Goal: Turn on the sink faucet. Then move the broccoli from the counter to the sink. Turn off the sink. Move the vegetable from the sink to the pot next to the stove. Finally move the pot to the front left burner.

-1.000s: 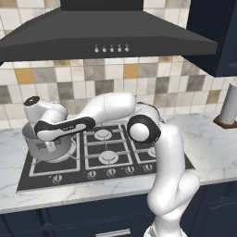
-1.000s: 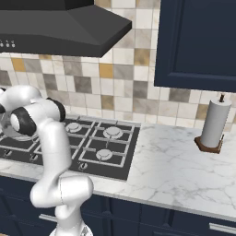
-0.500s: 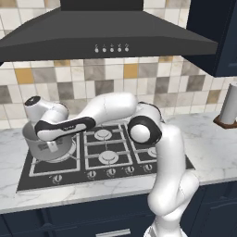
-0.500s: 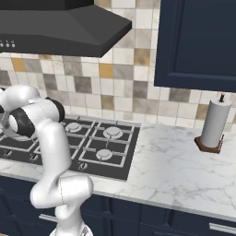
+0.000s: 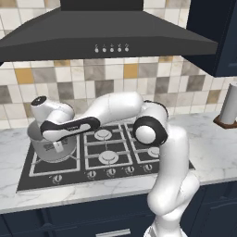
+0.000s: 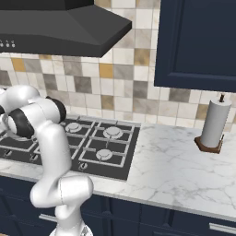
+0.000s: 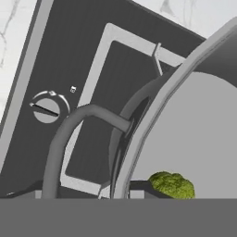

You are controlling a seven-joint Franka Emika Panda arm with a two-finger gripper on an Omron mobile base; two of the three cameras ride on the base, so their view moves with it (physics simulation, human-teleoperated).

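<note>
Pot (image 5: 52, 147) sat on stove (image 5: 104, 155) front-left grate | broccoli (image 7: 172, 184) lay inside pot | gripper (image 5: 57, 146) at pot rim, grip unclear | judged nearly finished, release remaining

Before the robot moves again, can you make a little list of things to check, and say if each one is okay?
1. Pot sits on the stove's front left grate: ok.
2. Broccoli lies inside the pot: ok.
3. Gripper is down at the pot's rim: ok.
4. Fingers let go of the rim: cannot tell.
5. Pot handle sticks out over the grate, near a knob: ok.
6. Pot centred on the burner: cannot tell.
</note>
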